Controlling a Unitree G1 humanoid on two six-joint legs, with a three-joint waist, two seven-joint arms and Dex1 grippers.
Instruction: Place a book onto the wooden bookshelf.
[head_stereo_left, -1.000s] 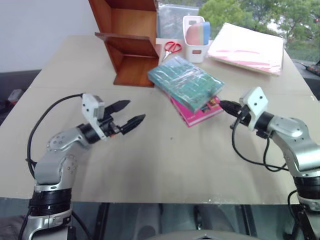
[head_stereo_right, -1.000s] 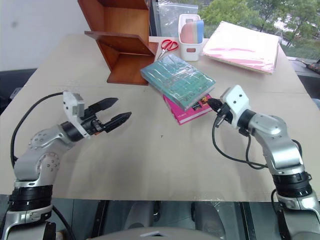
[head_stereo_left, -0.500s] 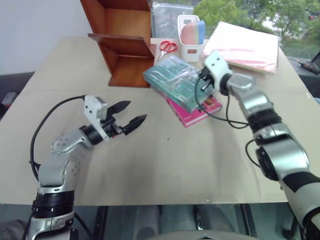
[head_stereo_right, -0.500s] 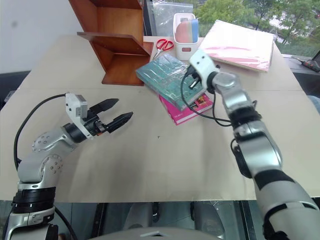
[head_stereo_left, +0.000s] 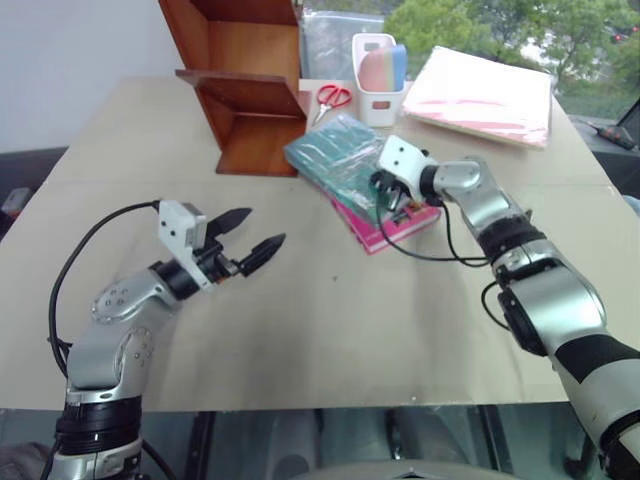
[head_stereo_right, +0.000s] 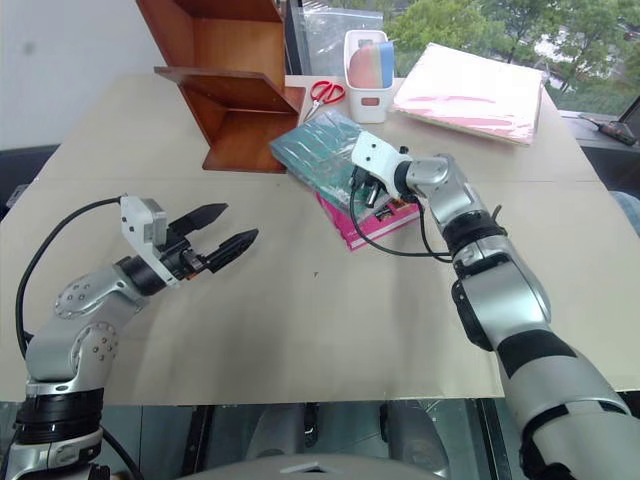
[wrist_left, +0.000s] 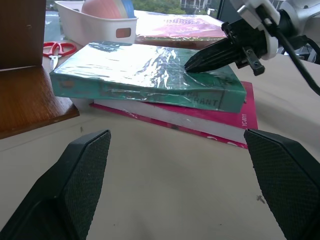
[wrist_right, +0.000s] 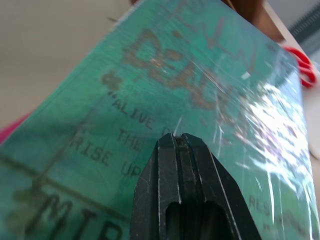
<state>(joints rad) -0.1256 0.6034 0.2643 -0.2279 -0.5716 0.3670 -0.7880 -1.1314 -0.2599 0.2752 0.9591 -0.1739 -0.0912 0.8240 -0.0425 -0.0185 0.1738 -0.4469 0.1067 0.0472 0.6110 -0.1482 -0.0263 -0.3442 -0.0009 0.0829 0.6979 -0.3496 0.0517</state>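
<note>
I am resting my right gripper (wrist_left: 192, 63), fingers pressed together, on the book (wrist_left: 150, 70), while my left gripper (head_stereo_left: 258, 233) is hovering spread, well apart from it.

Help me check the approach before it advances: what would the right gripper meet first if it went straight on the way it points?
The book: the shut right gripper already points down at its glossy cover, apparently touching.

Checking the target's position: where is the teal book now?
The teal book lies stacked on the magenta book, right of the wooden bookshelf, with the shut right claw on its cover.
</note>
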